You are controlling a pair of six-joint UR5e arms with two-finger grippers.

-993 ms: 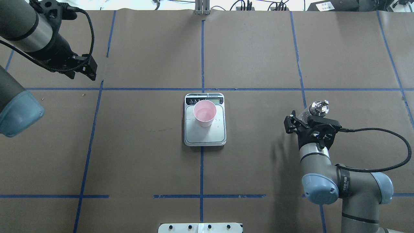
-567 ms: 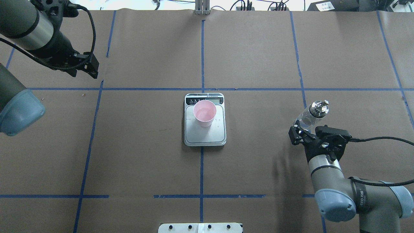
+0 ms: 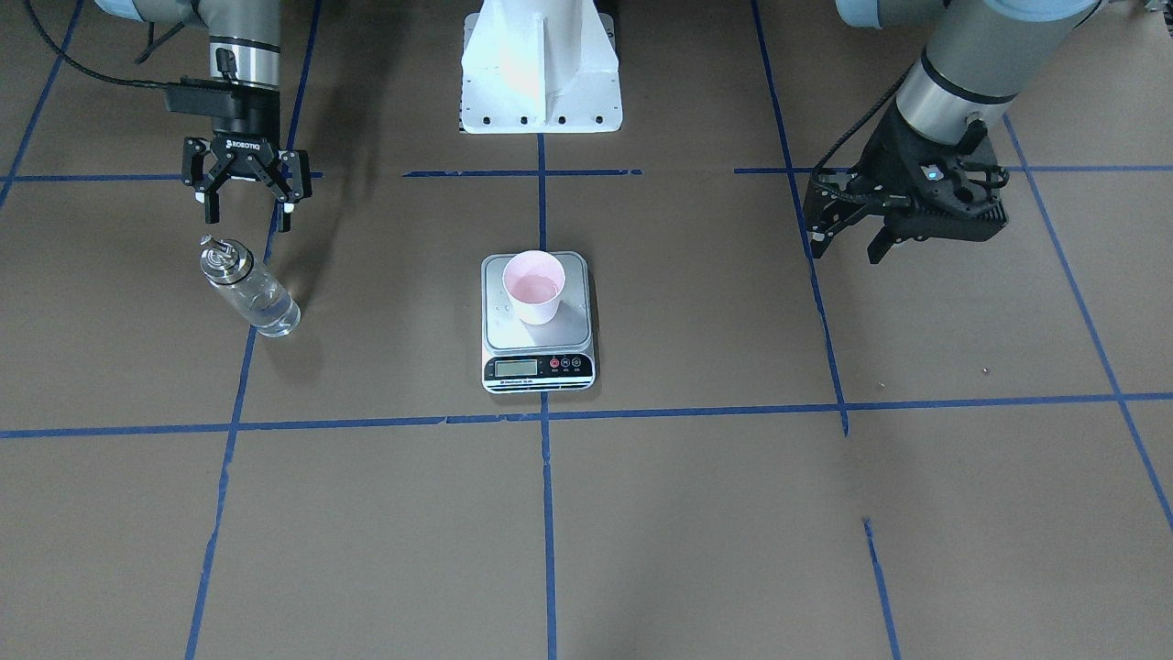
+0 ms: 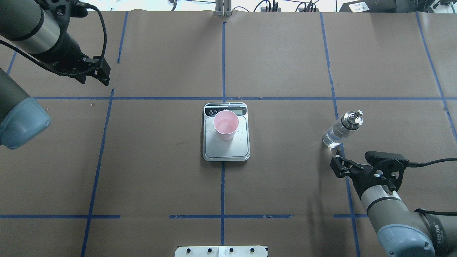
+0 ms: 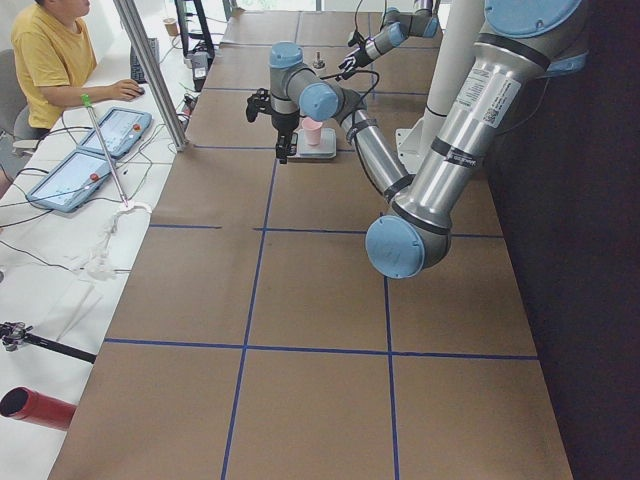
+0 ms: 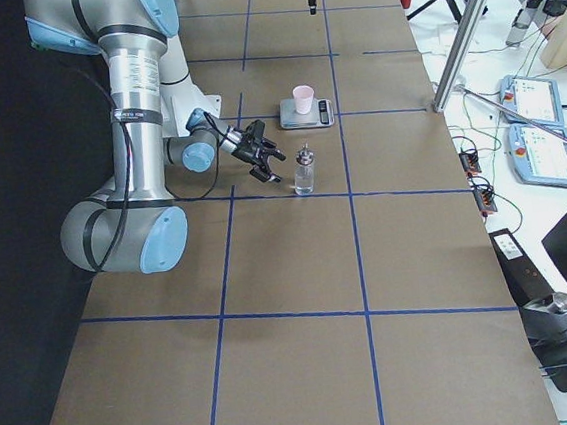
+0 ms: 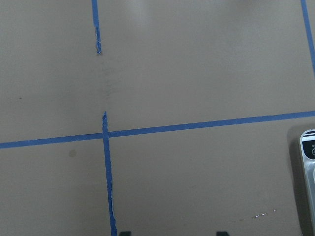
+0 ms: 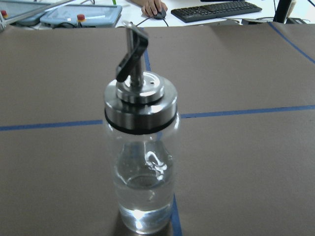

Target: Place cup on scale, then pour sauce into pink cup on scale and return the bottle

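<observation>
Fingers (image 3: 210, 197) of the right gripper (image 3: 247, 213) are spread wide with nothing between them, and they hang just on the robot's side of the bottle (image 3: 252, 291), near it but clear of the glass. Over on the other side, the left gripper (image 3: 843, 249) has its fingers apart too, empty, held above bare paper well away from everything; its wrist camera catches only the two tips at the bottom edge and a sliver of the scale.

Big picture: the table (image 3: 696, 513) is covered in brown paper and marked into squares with blue tape (image 3: 544, 477). Both arms sit out wide, the left arm (image 4: 32, 35) off on the far side and the right arm (image 4: 385, 210) low and close to the base.

Dead centre sits the scale (image 4: 228, 151), flat on the paper right on a tape line, display end turned away from the robot. What the display reads is too small to tell.

The bottle stands upright on a tape line at the robot's right, well apart from the scale, silver cap on and spout up.

The cup (image 4: 225, 125) is upright on the steel platform, mouth open.

Sauce (image 8: 142, 196), clear as water, fills the lower part of the bottle.
</observation>
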